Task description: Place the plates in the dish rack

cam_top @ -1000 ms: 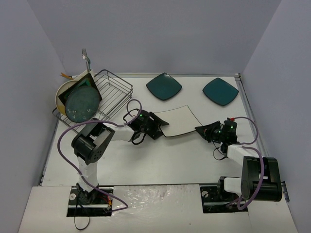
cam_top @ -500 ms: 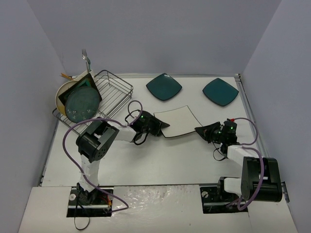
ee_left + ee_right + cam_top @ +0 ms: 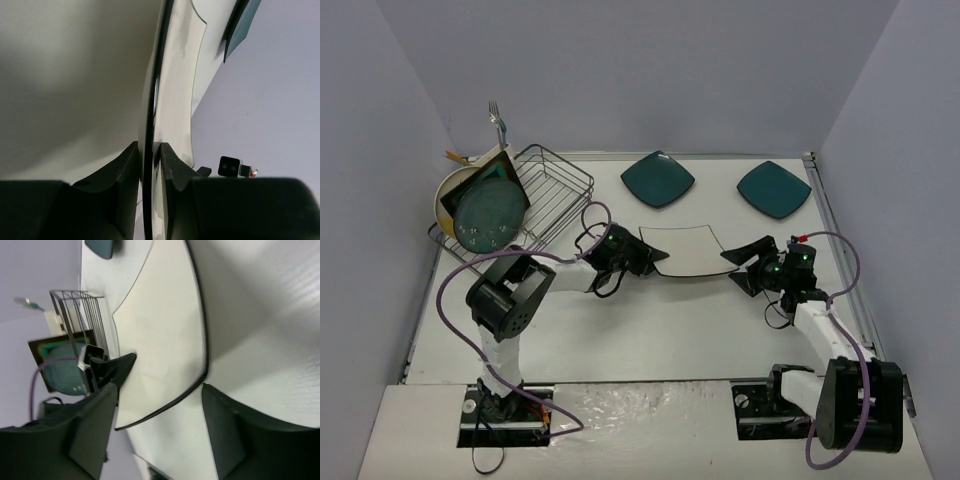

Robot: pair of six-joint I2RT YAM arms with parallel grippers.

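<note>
Claws lie nearest: the right gripper (image 3: 748, 263), mid-right, has risen a little since a second ago, spread wide around the right corner of the white plate (image 3: 682, 250). The left gripper (image 3: 653, 259) has just clamped on its left edge; the plate has swung squarer. Farther back, the left teal plate (image 3: 658, 178) and right teal plate (image 3: 774, 188) sit unmoved, with the dish rack (image 3: 570, 166) upper left.

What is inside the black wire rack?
Three plates stand in the dish rack: a round grey-blue plate in front, mostly covering a brown-rimmed square plate and a cream plate.
</note>
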